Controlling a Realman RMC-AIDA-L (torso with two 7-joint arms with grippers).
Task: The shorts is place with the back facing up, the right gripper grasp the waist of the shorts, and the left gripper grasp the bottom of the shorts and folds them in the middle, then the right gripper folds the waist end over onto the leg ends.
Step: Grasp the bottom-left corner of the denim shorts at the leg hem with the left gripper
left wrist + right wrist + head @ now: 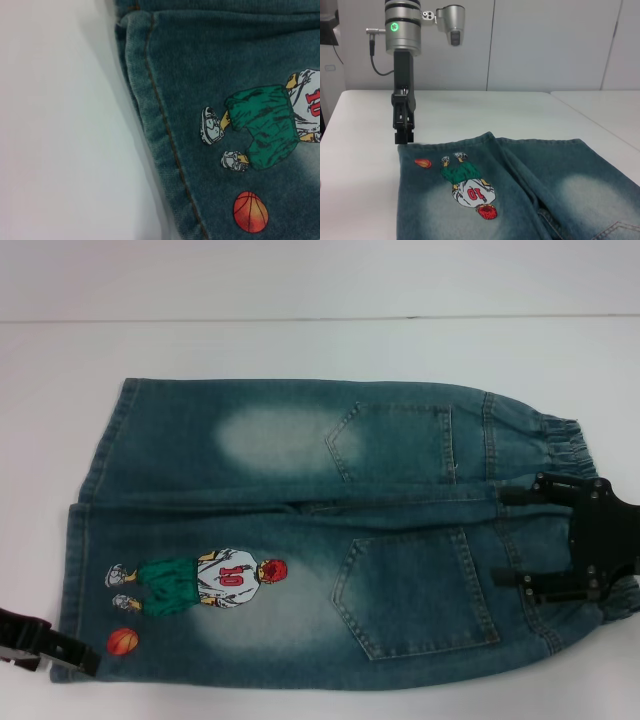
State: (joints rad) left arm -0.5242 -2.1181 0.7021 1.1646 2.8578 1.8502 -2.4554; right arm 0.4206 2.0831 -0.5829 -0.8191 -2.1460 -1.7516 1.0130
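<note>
The blue denim shorts (300,530) lie flat on the white table, back pockets up. Their elastic waist (560,440) is at the right and the leg ends (75,570) at the left. My right gripper (515,537) hovers open over the near half of the waist, both fingers reaching across the waistband seam. My left gripper (85,658) is at the near corner of the near leg's hem, beside the printed basketball (122,641). In the right wrist view the left gripper (404,137) stands upright with its tip at that hem corner. The left wrist view shows the hem (160,130) close up.
The white table (300,340) extends bare behind the shorts and to the left of the hem (60,125). A second white table (605,107) and a pale wall panel (545,45) lie beyond in the right wrist view.
</note>
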